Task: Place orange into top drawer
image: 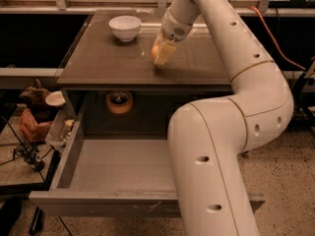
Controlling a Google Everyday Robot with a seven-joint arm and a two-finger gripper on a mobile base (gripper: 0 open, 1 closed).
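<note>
The orange (155, 51) is held just above the brown table top (103, 58), right of the middle. My gripper (163, 54) reaches down from the white arm (236, 48) to just above the table surface and is shut on the orange, which shows only on the left side of the tan fingers (166, 53). The top drawer (123, 167) is pulled wide open below the table. Its grey floor is bare and its scuffed front panel (108, 203) faces the camera.
A white bowl (124, 27) stands at the table's back left. A tan tape roll (119, 102) lies in the recess behind the drawer. My own arm's big white link (211, 171) covers the drawer's right side. Clutter and a small dish (54, 99) are at the left.
</note>
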